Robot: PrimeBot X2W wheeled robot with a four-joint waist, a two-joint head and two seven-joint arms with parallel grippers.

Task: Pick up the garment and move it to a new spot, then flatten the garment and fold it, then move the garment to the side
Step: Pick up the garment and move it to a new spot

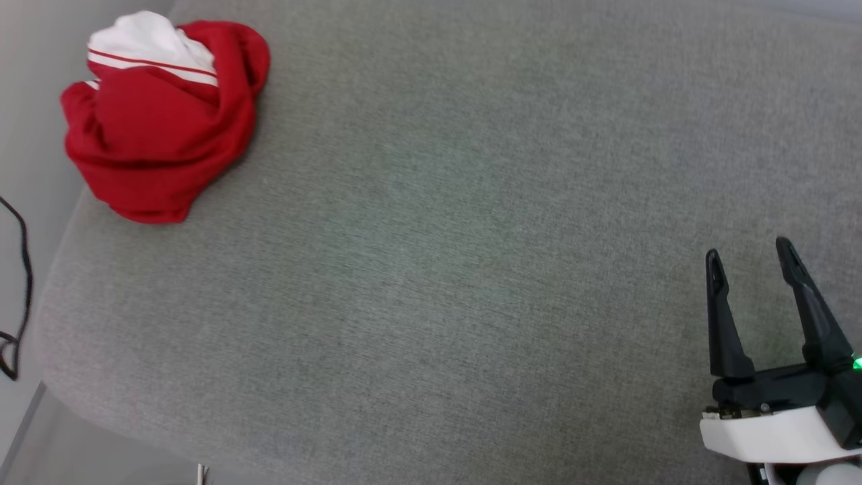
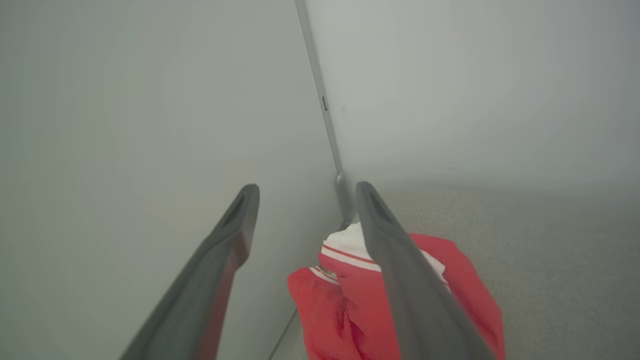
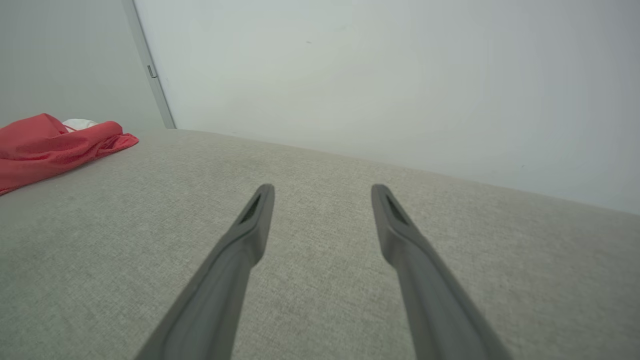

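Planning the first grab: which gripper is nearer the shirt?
Left. The left gripper hangs open close by the shirt; the right gripper sits open far across the cushion.

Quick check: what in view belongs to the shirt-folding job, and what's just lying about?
Job:
- garment, bunched at the far left corner of the grey cushion
- left hand, open, aimed toward it
- right hand, open, empty

Lying about:
- black cable beside the cushion's left edge
- pale walls

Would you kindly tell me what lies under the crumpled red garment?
The garment rests bunched on the grey cushion, near its corner. Whatever lies beneath its folds is covered.
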